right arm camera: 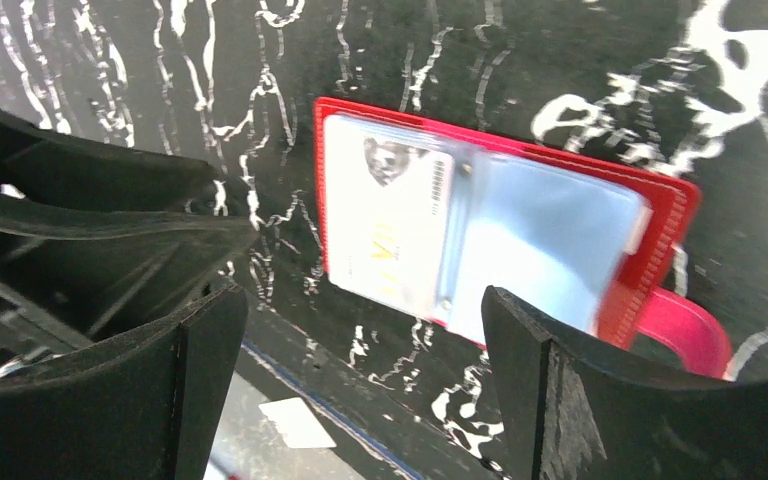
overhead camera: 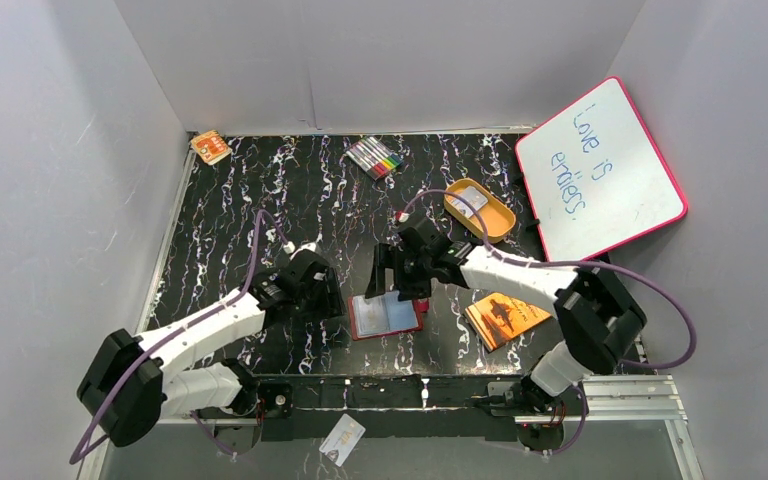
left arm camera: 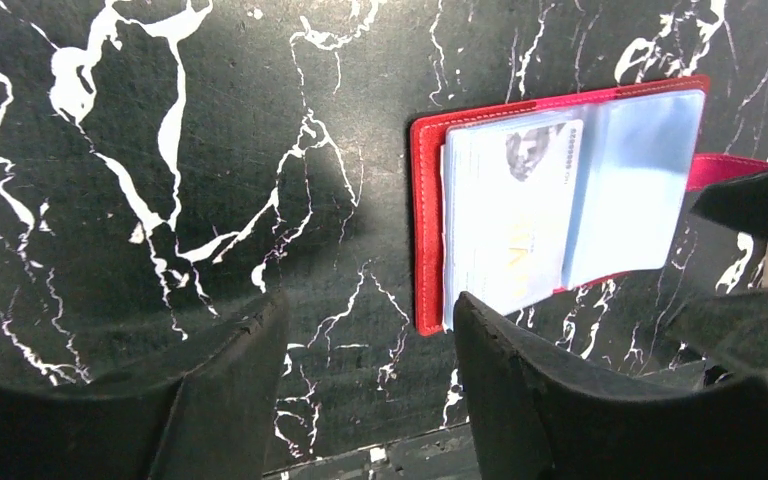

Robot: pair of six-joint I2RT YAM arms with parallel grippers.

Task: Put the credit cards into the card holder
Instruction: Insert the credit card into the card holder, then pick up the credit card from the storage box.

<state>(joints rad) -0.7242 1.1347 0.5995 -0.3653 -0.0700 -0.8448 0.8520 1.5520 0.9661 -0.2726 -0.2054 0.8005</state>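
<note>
Table: black with white veins.
Holder: red, lies open and flat near the table's front edge, between the 2 arms, with its clear sleeves facing up.
Tab: pink, sticks out from the holder's right side.
Sleeved card: whitish with small print, lies under clear plastic in the holder's left half. The right sleeve looks pale blue, and I cannot tell what it holds.
Tray card: whitish, lies in the orange tray, well behind the holder.
Loose card: white, lies off the table on the ledge in front of the arm bases.
Left gripper: sits just left of the holder with its jaws spread. Only bare table shows between them, and it grips nothing.
Right gripper: sits over the holder's far edge with its jaws spread wide, pinching nothing. It does not touch the holder.
Booklet: orange, lies right of the holder and apart from it.
Whiteboard: pink-framed with blue handwriting, leans at the right wall.
Markers: a pack lying near the far edge.
</note>
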